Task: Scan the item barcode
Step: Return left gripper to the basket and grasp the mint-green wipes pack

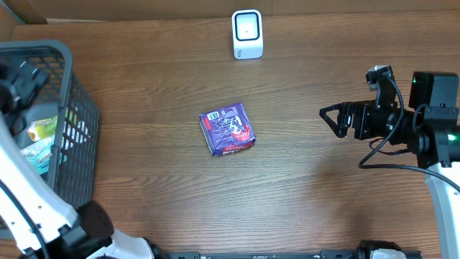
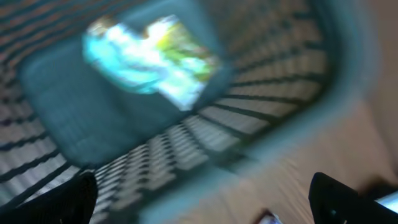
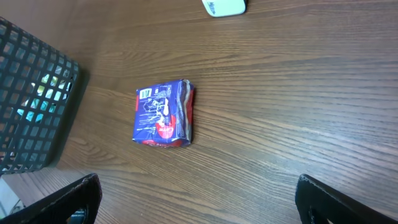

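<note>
The item, a purple-blue packet with red print (image 1: 228, 129), lies flat mid-table; in the right wrist view the packet (image 3: 163, 114) is ahead and to the left. A white scanner (image 1: 247, 34) stands at the table's far edge, and the scanner (image 3: 225, 6) shows at the top of the right wrist view. A barcode is visible on the packet. My right gripper (image 1: 329, 119) hovers to the packet's right, pointing at it, open and holding nothing (image 3: 199, 199). My left gripper (image 2: 202, 199) is open over the basket, and its view is blurred.
A dark grey mesh basket (image 1: 72, 108) stands at the left edge of the table, with green and pale blue packets (image 2: 149, 59) inside. The basket (image 3: 31, 93) also shows at the left of the right wrist view. The table is bare brown wood (image 1: 323, 201).
</note>
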### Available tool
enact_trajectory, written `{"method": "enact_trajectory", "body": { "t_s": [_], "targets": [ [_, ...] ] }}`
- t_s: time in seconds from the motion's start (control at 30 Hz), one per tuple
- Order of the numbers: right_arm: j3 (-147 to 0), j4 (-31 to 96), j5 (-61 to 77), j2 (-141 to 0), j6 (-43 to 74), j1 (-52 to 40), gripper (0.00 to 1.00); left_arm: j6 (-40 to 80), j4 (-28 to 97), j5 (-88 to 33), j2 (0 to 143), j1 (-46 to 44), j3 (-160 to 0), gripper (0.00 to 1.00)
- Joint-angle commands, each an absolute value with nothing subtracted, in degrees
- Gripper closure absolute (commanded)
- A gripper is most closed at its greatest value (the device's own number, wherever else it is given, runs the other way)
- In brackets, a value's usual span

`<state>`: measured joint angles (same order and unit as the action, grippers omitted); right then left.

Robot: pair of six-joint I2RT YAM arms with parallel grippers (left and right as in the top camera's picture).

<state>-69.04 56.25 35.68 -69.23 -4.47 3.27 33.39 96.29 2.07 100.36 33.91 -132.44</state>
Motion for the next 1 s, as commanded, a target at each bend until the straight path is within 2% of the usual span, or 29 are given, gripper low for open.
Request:
{"method": "enact_trajectory", "body": {
  "t_s": [0.0,0.3,0.6,0.97],
  "targets": [
    [-70.5,56.1,35.6,-69.3,-4.3,3.0,0.00,37.8,95.2,5.7,99.7,38.1,-125.2,0.00],
    [-70.5,56.1,35.6,-69.3,-4.3,3.0,0.00,37.9,77.8,9.0,99.7,42.3,-101.1,0.00],
    [-70.5,56.7,35.6,-69.3,-4.3,3.0,0.00,37.7,59.1,8.4,99.7,44.0,-86.0,0.01],
    [-70.5,56.7,35.6,-69.5,-4.3,3.0,0.00,37.8,46.9,10.8,99.7,44.0,-76.7,0.16]
  ]
}}
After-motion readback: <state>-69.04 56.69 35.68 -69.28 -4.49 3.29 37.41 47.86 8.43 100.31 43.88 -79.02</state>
